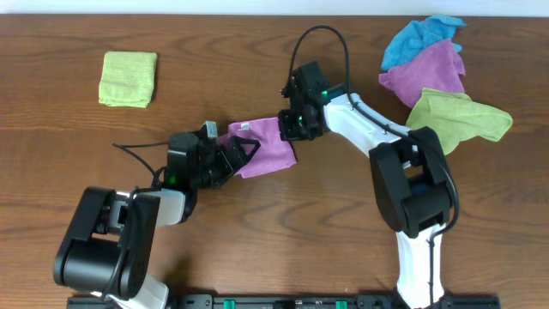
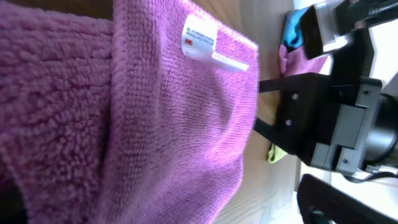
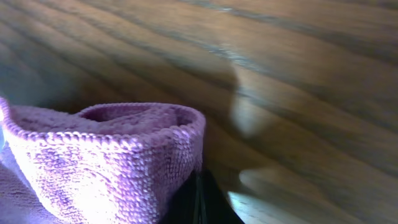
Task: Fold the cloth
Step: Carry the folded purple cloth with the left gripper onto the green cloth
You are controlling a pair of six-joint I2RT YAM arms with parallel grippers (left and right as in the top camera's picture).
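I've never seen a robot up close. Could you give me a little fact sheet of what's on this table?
In work: purple terry cloth with white tag, mid-table, partly doubled over
Holding it: right gripper pinches its right edge; left gripper at its left edge, grip unclear
Folded: yellow-green square cloth, far left
Pile: blue cloth, pink-purple cloth, light green cloth, crumpled, far right
Surface: brown wooden table
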